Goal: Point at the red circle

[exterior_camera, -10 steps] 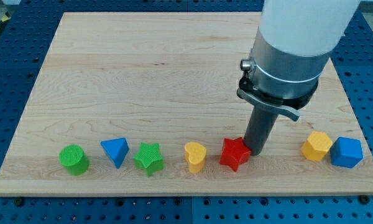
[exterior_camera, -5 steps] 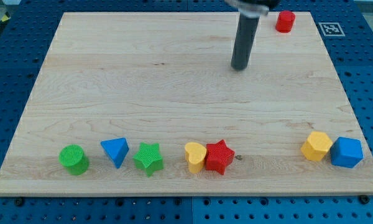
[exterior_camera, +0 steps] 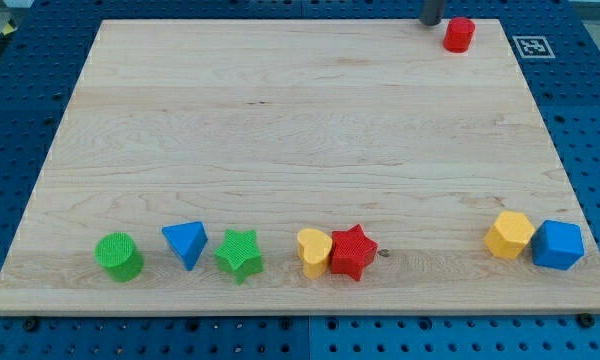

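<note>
The red circle [exterior_camera: 459, 34] is a small red cylinder near the top right corner of the wooden board [exterior_camera: 280, 130]. My tip [exterior_camera: 432, 23] shows at the view's top edge, just to the left of the red circle with a small gap between them. Only the lowest part of the rod is in view.
Along the view's bottom stand a green circle [exterior_camera: 118, 256], a blue triangle [exterior_camera: 186, 243], a green star [exterior_camera: 240, 254], a yellow heart [exterior_camera: 313, 252] touching a red star [exterior_camera: 353, 252], and a yellow hexagon [exterior_camera: 509, 235] beside a blue cube [exterior_camera: 558, 245]. A marker tag [exterior_camera: 533, 46] lies off the board's top right.
The rod pushed the red star left against the yellow heart, then moved up the view to the top edge beside the red circle.
</note>
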